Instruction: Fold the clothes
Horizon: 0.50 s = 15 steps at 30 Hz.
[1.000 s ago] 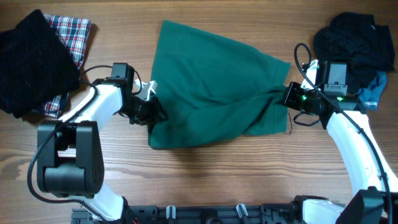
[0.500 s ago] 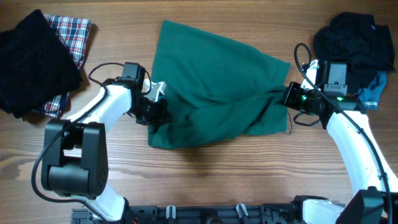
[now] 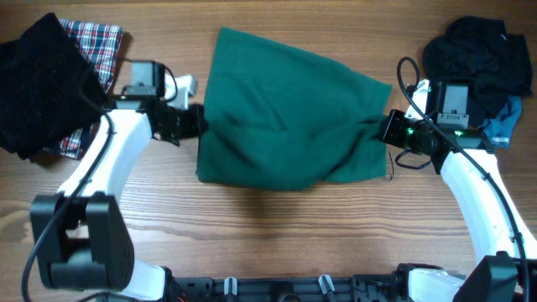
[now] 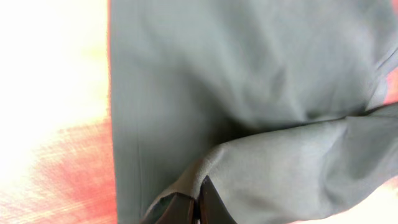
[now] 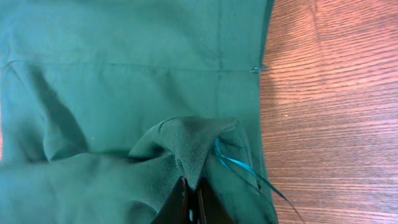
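A dark green garment (image 3: pixel 289 113) lies spread across the middle of the wooden table, partly folded over itself. My left gripper (image 3: pixel 195 126) is at its left edge, shut on a pinch of the green cloth (image 4: pixel 261 155); the fingers (image 4: pixel 194 208) show at the bottom of the left wrist view. My right gripper (image 3: pixel 388 127) is at the garment's right edge, shut on a raised fold of green cloth (image 5: pixel 186 149), fingers (image 5: pixel 190 202) pinched together. A thin teal ribbon loop (image 5: pixel 239 165) hangs beside that fold.
A black garment (image 3: pixel 42 80) lies over a plaid shirt (image 3: pixel 96 42) at the back left. A pile of dark clothes (image 3: pixel 478 50) with a blue piece (image 3: pixel 503 122) sits at the back right. Bare wood (image 3: pixel 277 235) lies in front.
My left gripper has pulled the garment's left edge up and to the left, stretching the lower left corner flatter. The right gripper has stayed put.
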Each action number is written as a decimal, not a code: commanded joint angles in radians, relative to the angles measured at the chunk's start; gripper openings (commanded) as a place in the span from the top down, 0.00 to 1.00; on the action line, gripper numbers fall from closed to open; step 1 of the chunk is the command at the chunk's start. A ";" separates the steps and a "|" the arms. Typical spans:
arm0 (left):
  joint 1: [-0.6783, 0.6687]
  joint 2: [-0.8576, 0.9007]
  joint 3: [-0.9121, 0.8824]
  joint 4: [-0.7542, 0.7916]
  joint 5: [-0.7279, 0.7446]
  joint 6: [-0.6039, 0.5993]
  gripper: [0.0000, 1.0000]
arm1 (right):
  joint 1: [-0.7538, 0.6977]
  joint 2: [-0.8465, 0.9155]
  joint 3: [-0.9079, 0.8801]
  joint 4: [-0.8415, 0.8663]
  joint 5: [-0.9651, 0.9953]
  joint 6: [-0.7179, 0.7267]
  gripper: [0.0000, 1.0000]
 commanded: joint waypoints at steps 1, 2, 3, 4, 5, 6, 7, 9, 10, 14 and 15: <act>0.008 -0.030 0.059 -0.001 -0.031 -0.044 0.96 | -0.003 -0.056 0.018 0.001 -0.035 -0.018 0.96; 0.007 -0.039 0.071 -0.008 -0.031 -0.045 0.96 | -0.003 -0.088 0.018 -0.009 -0.035 -0.019 0.96; 0.007 -0.051 0.077 -0.012 -0.031 -0.045 0.96 | -0.003 -0.114 0.018 -0.019 -0.034 -0.021 0.96; 0.007 -0.067 0.080 -0.016 -0.031 -0.044 0.96 | -0.003 -0.148 0.018 -0.034 -0.030 -0.021 0.96; 0.007 -0.093 0.080 -0.019 -0.035 -0.044 0.96 | -0.003 -0.187 0.017 -0.050 -0.027 -0.024 0.96; 0.007 -0.114 0.080 -0.024 -0.045 -0.044 0.96 | -0.003 -0.213 0.017 -0.064 -0.027 -0.024 0.96; 0.007 -0.146 0.080 -0.034 -0.067 -0.044 0.96 | -0.003 -0.256 0.018 -0.090 -0.027 -0.024 0.96; 0.010 -0.226 0.080 -0.060 -0.135 -0.044 0.96 | -0.003 -0.317 0.018 -0.133 -0.027 -0.024 0.96; 0.012 -0.265 0.080 -0.069 -0.161 -0.044 0.96 | -0.003 -0.341 0.018 -0.152 -0.027 -0.024 0.96; 0.051 -0.369 0.080 -0.117 -0.192 -0.043 0.96 | -0.003 -0.429 0.018 -0.257 -0.027 -0.016 0.96; 0.064 -0.384 0.080 -0.132 -0.192 -0.043 0.96 | -0.003 -0.446 0.018 -0.277 -0.028 -0.016 0.96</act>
